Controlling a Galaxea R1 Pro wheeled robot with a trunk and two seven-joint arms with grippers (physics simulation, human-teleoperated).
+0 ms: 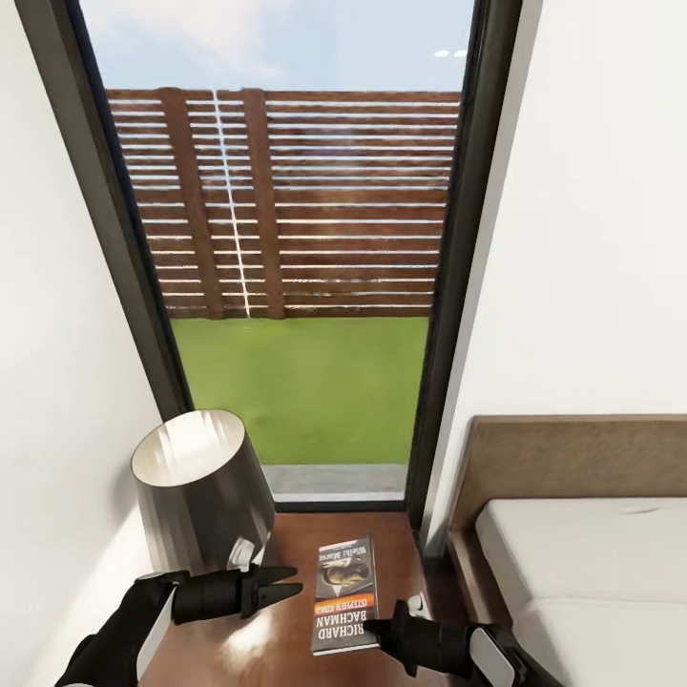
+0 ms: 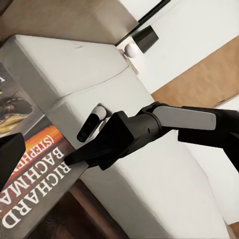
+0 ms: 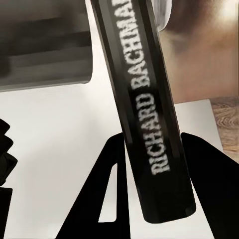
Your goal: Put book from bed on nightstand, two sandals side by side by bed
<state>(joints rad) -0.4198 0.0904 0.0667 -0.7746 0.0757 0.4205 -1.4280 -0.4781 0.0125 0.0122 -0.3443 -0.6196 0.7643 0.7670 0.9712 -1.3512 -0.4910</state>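
Observation:
The book [image 1: 344,593], a dark paperback with an orange band and "Richard Bachman" lettering, lies flat over the glossy brown nightstand [image 1: 405,563] beside the bed [image 1: 592,563]. I cannot tell whether it rests on the top. My right gripper [image 1: 377,630] is shut on the book's near right edge. In the right wrist view the book's spine [image 3: 149,114] runs between both fingers of the right gripper [image 3: 154,140]. My left gripper [image 1: 286,584] hovers open to the left of the book, close to the lamp. From the left wrist I see the book [image 2: 30,169] and the right gripper [image 2: 77,148]. The sandals are out of view.
A dark lamp [image 1: 200,487] with a flared shade fills the nightstand's left half. A tall black-framed window [image 1: 296,286] stands right behind the nightstand. White walls close in on both sides. The brown headboard [image 1: 572,458] rises at the right.

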